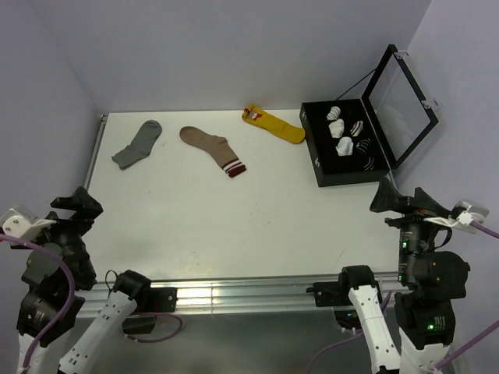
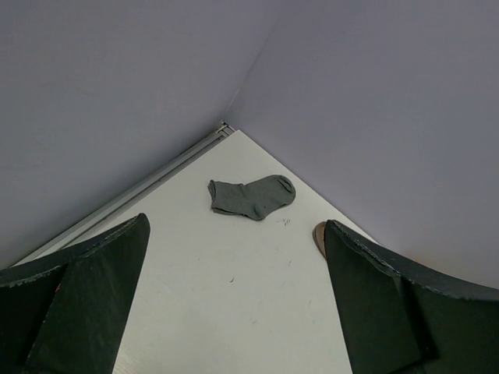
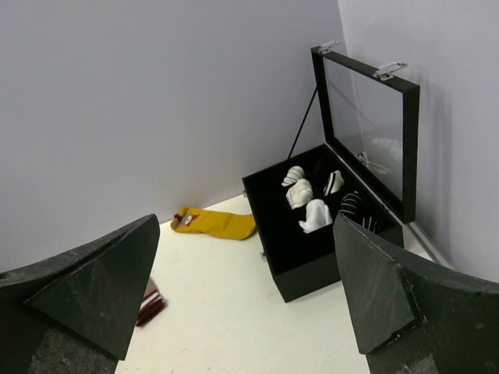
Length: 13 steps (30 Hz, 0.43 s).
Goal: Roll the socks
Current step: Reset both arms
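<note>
No flat white sock lies on the table. Several rolled white socks, some with dark stripes, sit in the compartments of an open black box at the back right. They also show in the right wrist view. My left gripper is open and empty above the table's near left corner; in its wrist view the grey sock lies on the table beyond the fingers. My right gripper is open and empty near the table's right edge, in front of the box, with nothing between its fingers.
A grey sock lies flat at the back left. A brown sock with a maroon-and-white cuff lies right of it. A yellow sock lies at the back centre. The box lid stands upright.
</note>
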Motion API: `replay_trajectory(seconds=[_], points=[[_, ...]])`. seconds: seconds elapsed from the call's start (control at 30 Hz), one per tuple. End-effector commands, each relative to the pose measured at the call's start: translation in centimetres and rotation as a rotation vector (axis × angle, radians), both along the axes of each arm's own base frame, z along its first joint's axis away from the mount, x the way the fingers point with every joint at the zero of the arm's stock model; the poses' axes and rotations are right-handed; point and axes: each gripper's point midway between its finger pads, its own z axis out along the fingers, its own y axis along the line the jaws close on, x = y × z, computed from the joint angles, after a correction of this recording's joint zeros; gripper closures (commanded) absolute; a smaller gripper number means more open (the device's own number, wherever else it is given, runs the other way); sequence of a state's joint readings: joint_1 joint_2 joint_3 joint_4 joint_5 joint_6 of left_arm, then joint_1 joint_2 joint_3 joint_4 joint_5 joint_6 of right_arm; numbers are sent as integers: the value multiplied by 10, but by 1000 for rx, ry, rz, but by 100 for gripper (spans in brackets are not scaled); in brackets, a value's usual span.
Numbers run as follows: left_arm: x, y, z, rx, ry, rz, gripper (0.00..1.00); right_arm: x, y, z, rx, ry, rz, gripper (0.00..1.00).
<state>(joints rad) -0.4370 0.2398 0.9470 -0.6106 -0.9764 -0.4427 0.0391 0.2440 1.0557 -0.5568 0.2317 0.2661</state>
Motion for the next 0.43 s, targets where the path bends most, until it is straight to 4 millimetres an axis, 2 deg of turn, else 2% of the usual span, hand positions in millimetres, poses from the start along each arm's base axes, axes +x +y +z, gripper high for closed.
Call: replay_trajectory(seconds=[0.0,0.2,0.4], points=[[-10,8,-11,-13,22,36,1,1,-5,1,-33,-42,-21,0],[-15,8,-18,-73,-1,21,0,12,5,-12,-38,-19,32,0],[-20,10,-20,-104,-14,29,1,13,6,-9,-34,-21,43,0]])
